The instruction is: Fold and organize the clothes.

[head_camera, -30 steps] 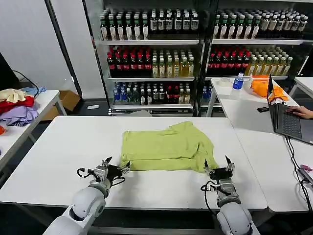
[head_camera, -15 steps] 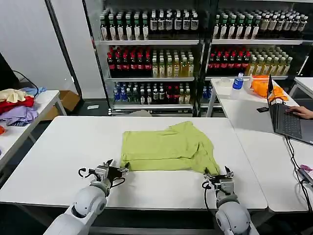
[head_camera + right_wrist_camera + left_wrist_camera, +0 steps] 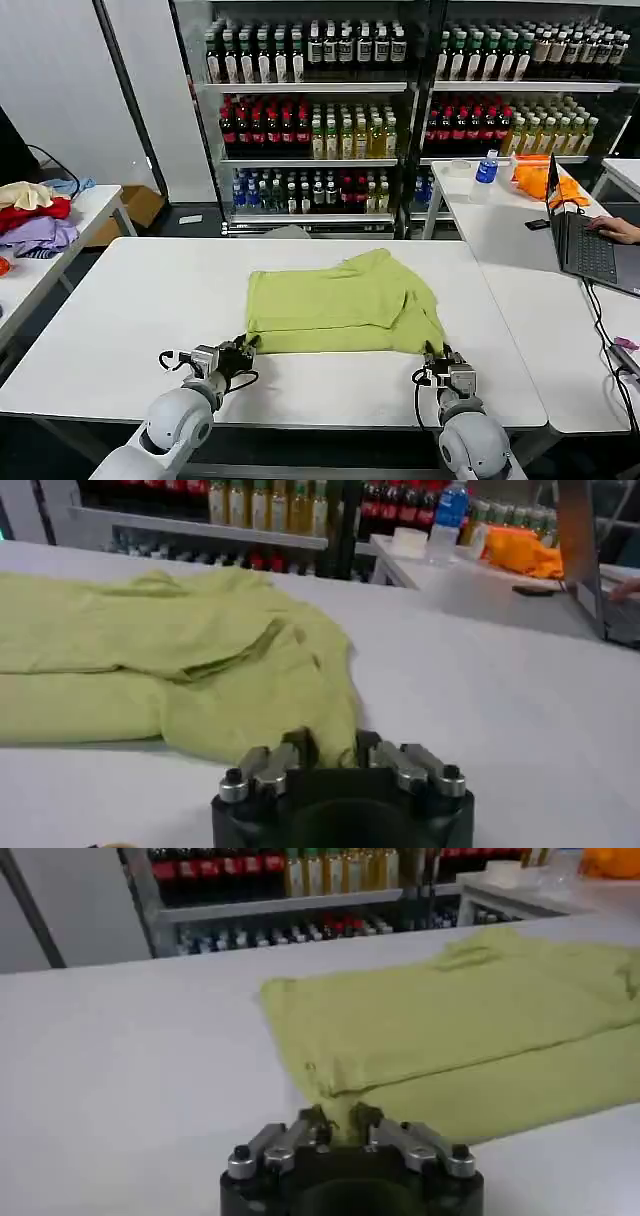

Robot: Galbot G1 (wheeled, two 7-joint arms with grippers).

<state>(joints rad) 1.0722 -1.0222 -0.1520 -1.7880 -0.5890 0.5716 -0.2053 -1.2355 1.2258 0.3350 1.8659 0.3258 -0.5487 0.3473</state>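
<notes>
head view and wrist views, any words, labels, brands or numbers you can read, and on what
No text can be read.
Bottles on the shelves: labels too small to read.
Blue-labelled bottle on the side table: label too small to read.
Laptop: keys too small to read.
Lime t-shirt, its near corners pinched by the left pincer and right pincer: no print on the visible side.

The white graphic on the lime t-shirt (image 3: 340,305) is not seen; its underside is hidden. The tips of the left gripper (image 3: 340,1120) and right gripper (image 3: 332,746) are buried in fabric. Bottle labels (image 3: 310,130) are too small to be read.
</notes>
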